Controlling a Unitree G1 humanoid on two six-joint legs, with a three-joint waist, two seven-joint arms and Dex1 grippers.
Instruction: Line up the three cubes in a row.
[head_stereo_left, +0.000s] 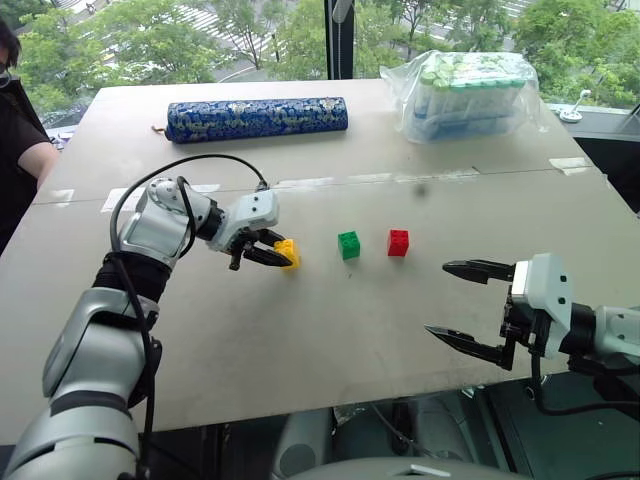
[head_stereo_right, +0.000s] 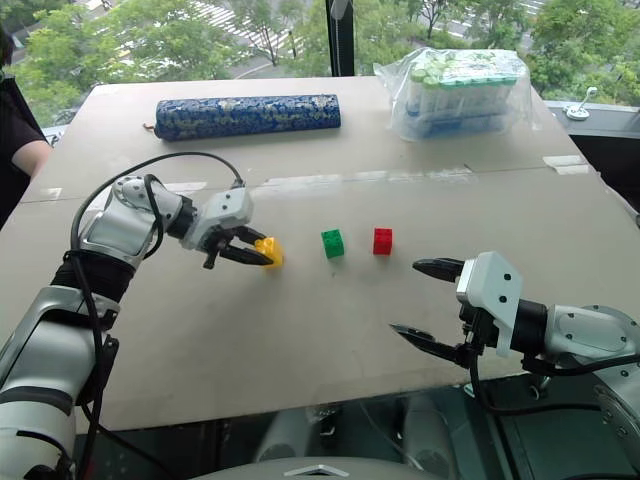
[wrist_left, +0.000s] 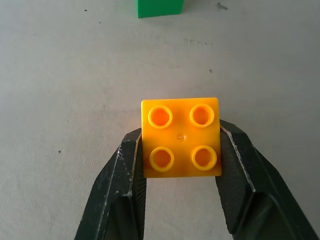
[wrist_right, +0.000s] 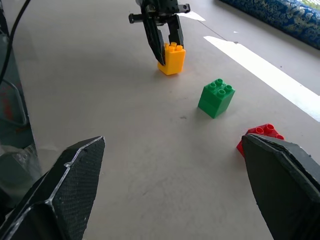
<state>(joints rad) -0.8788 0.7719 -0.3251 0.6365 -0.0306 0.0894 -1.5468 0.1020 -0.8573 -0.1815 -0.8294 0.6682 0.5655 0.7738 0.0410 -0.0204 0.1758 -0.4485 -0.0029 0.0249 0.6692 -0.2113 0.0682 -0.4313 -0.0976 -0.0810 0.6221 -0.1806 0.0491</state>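
Note:
Three cubes sit in the middle of the table (head_stereo_left: 300, 360): yellow (head_stereo_left: 291, 251) on the left, green (head_stereo_left: 348, 244) in the centre, red (head_stereo_left: 398, 242) on the right. They lie roughly along one line, with small gaps between them. My left gripper (head_stereo_left: 280, 255) is shut on the yellow cube (wrist_left: 181, 137), one black finger (wrist_left: 122, 185) pressed against each side. The yellow cube (wrist_right: 171, 57) rests on the table surface. Nearer the front edge on the right, my right gripper (head_stereo_left: 437, 298) is open and holds nothing. It points toward the green cube (wrist_right: 216, 98) and the red cube (wrist_right: 260, 136).
A long blue patterned cylinder (head_stereo_left: 256, 118) lies at the back left. A clear bag of green-capped tubes (head_stereo_left: 468, 92) stands at the back right. A person's arm (head_stereo_left: 25, 160) rests by the table's left edge. Tape strips (head_stereo_left: 330, 181) run across the table behind the cubes.

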